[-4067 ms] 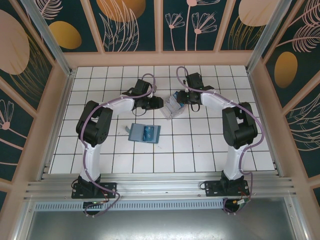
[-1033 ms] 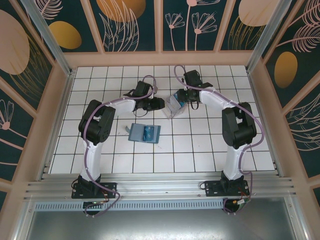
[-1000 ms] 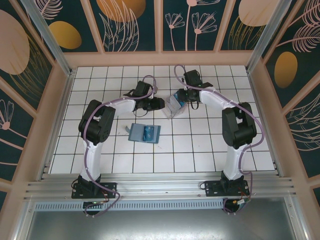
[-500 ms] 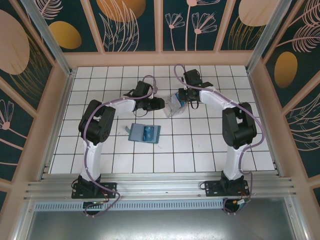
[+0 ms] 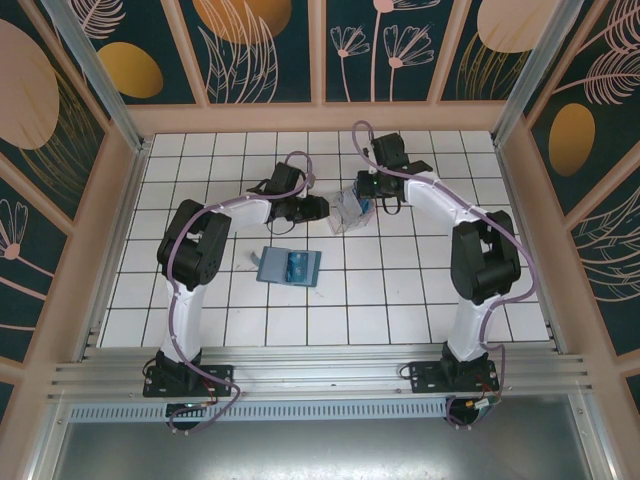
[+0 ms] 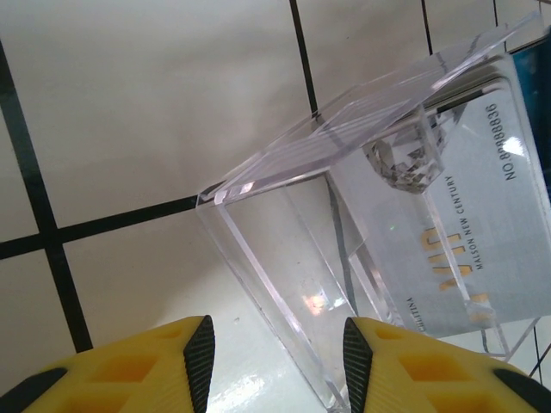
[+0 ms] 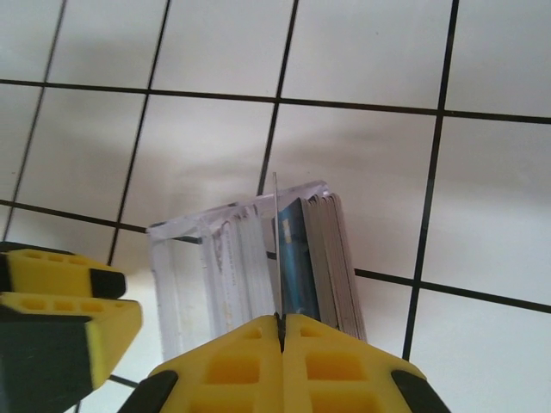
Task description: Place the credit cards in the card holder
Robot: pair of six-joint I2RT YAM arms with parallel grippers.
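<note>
— When the stack of credit cards (image 7: 331, 258) was looked for, where was it found against the right gripper (image 7: 281, 334)?

— It was found upright in the clear box (image 7: 185, 254), just ahead of the yellow fingertips (image 7: 245, 348), with a blue card (image 7: 295, 258) set straight before them and grey ones packed beside it. The fingertips were seen pressed together, with a thin sheet (image 7: 276, 224) caught between them, edge-on, rising along the blue card's face. Whether that sheet was a card or part of the box could not be told.

— And how was the right arm held?

— From above, it was seen raised at the elbow, its forearm angled in toward the far middle of the tiled table (image 5: 400, 290), the wrist turned down over the box.

— What was noted of the left gripper (image 6: 278, 366)?

— Its fingers (image 6: 172, 361) were held apart, low over the tiles, with a corner of the box reaching into the gap; contact could not be made out. A pale card (image 6: 465, 232) printed with a number was seen through the clear wall. The left arm was bent at the elbow, and the forearm was stretched rightward to the box's left side.

— And the card holder (image 5: 275, 268)?

— It was seen lying flat, well apart from both grippers and nearer the bases, with a bright blue card (image 5: 298, 266) showing on it.
</note>
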